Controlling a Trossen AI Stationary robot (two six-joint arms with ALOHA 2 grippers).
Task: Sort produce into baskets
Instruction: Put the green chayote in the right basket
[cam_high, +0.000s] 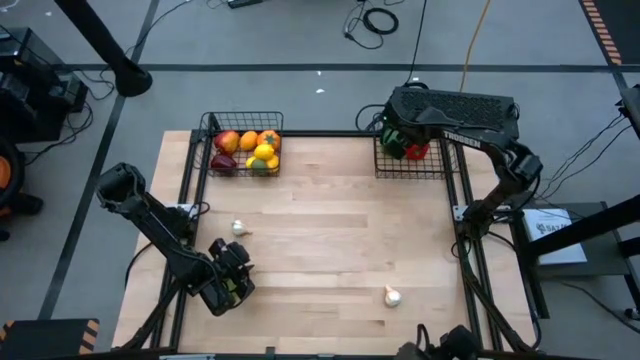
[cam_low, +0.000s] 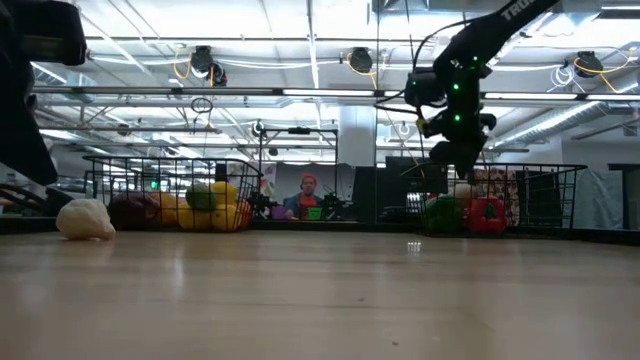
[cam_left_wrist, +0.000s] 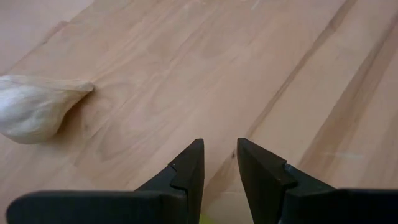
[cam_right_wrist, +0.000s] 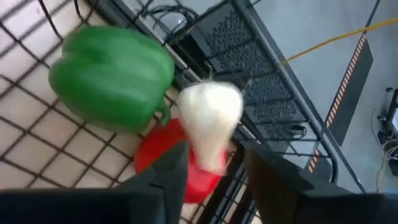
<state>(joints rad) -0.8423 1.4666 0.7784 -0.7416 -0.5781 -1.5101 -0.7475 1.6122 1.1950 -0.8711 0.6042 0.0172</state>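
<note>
Your right gripper (cam_right_wrist: 214, 171) is hanging over the right basket (cam_high: 412, 160) at upper right of the high view, fingers apart with a white garlic bulb (cam_right_wrist: 211, 124) between them.

Below it a green pepper (cam_right_wrist: 112, 78) and a red pepper (cam_right_wrist: 165, 158) are lying in that basket. Your left gripper (cam_left_wrist: 219, 163) is waiting low at lower left, fingers slightly parted and holding nothing, near a garlic (cam_left_wrist: 34, 106) on the wooden counter (cam_high: 330, 250). Another garlic (cam_high: 392, 296) is sitting lower center-right. The left basket (cam_high: 243, 150) is holding mixed produce; a person is showing in the room behind.
</note>
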